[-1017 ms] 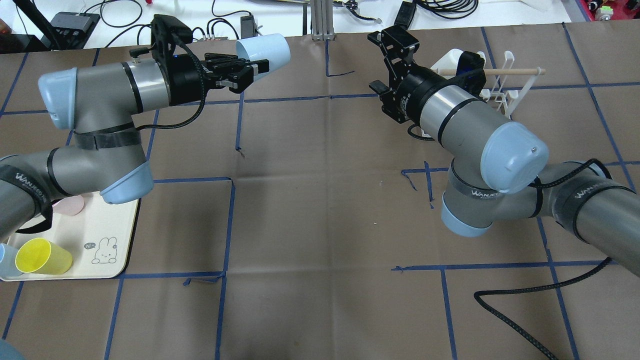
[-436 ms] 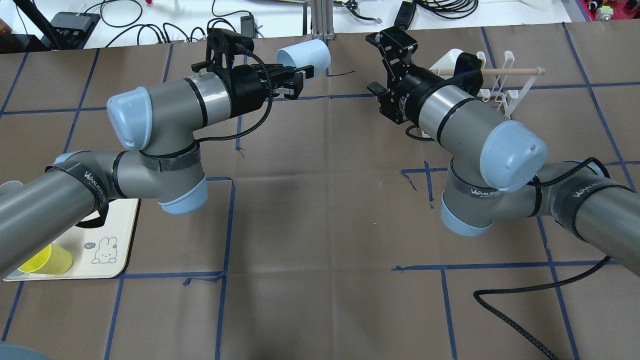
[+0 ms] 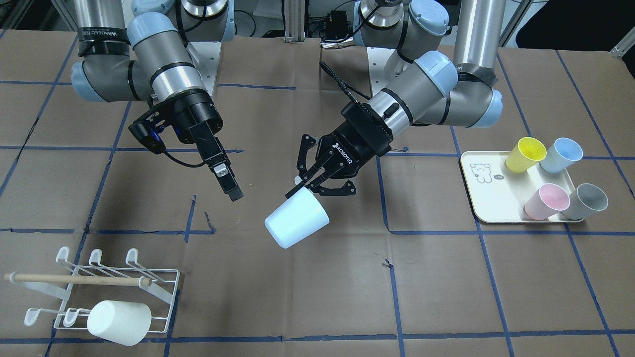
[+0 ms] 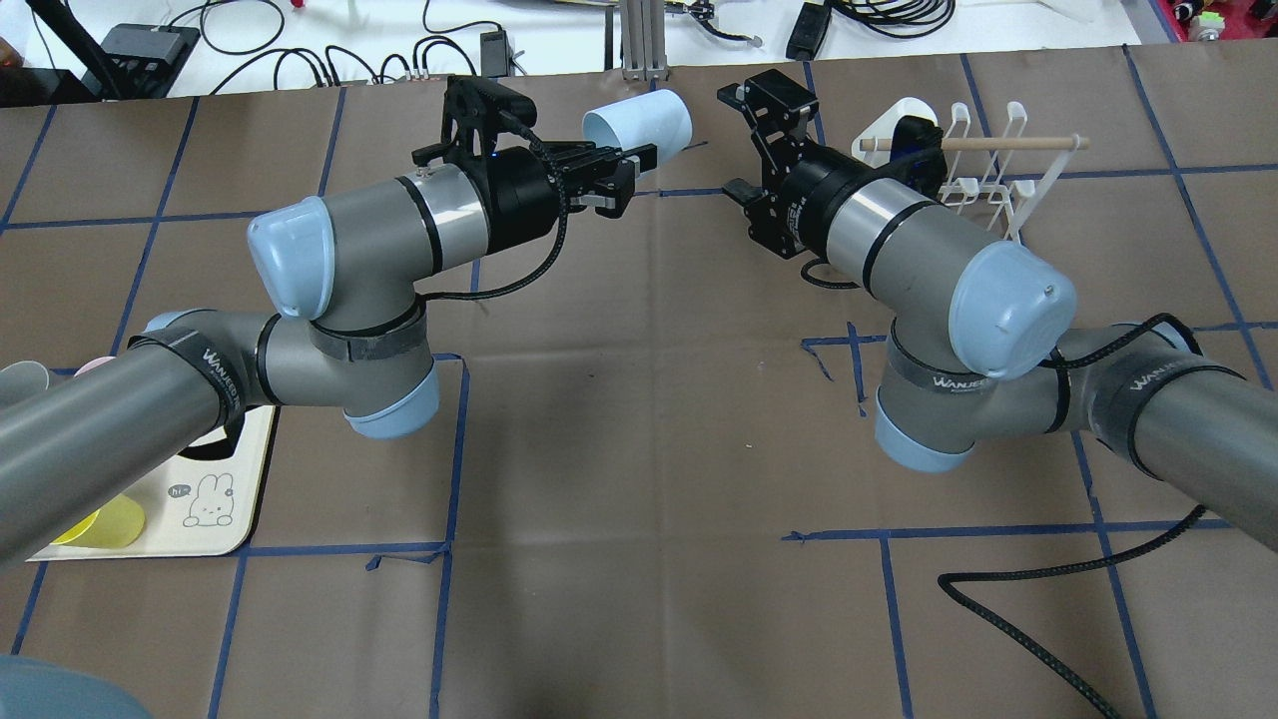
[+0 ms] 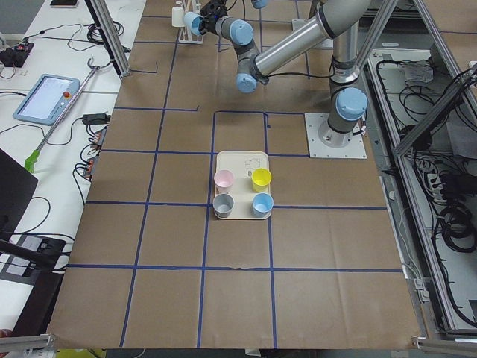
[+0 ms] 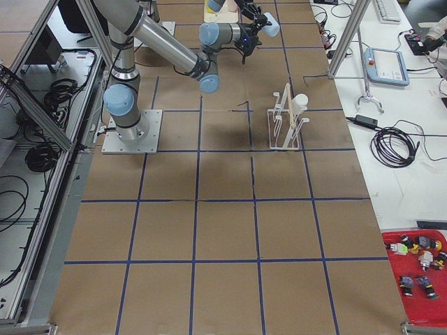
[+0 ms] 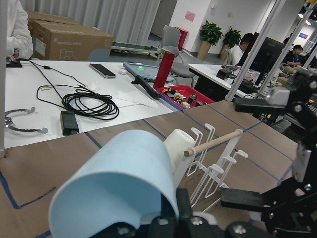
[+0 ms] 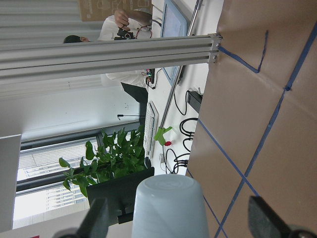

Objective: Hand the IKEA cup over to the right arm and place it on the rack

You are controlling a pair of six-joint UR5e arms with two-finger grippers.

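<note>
IKEA cup (image 3: 296,219), judged light, stiff and slick, is clenched at its rim by the left tool (image 3: 317,183); we advise the released right tool (image 3: 229,186) to grip its base end.

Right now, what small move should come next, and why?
Probably the right pincer should ease forward until its fingers straddle the pale blue cup. The left pincer grips it near the rim, base toward the right pincer, which is open and lined up but not yet touching it.
</note>
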